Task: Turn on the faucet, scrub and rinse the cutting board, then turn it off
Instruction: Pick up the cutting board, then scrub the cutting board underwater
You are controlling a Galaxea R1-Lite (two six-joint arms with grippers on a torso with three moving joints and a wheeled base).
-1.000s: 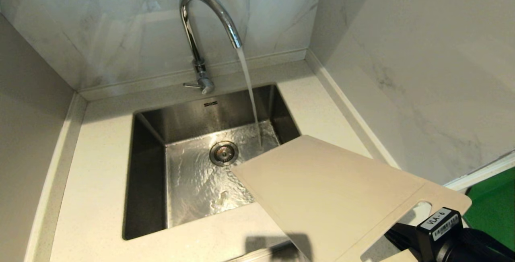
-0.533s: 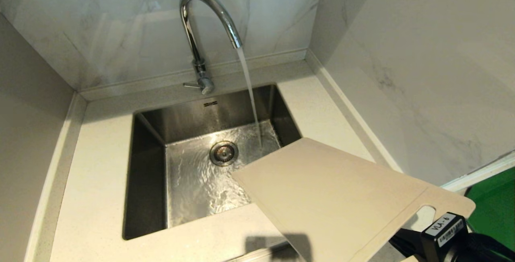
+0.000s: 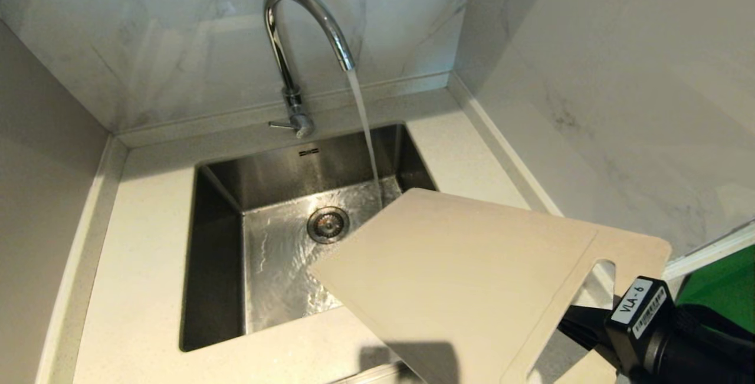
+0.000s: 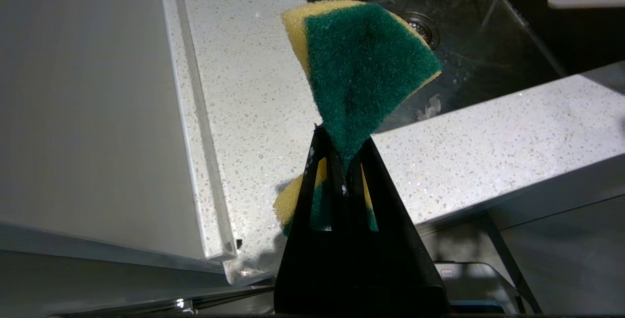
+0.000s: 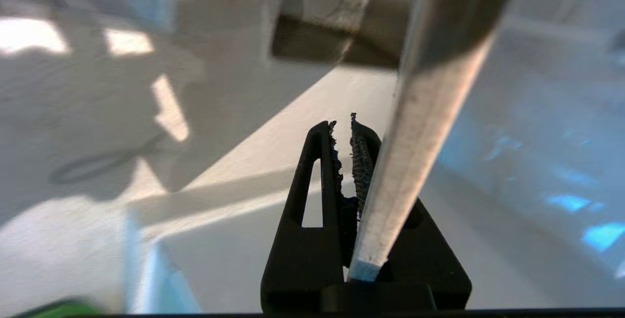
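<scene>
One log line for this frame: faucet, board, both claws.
faucet: running into sink | cutting board: tilted over sink, not under stream | right claw: shut on cutting board | left claw: shut on sponge

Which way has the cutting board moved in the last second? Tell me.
Yes. The cutting board, held by the right gripper, has swung left and farther over the sink, its far corner closer to the water stream.
</scene>
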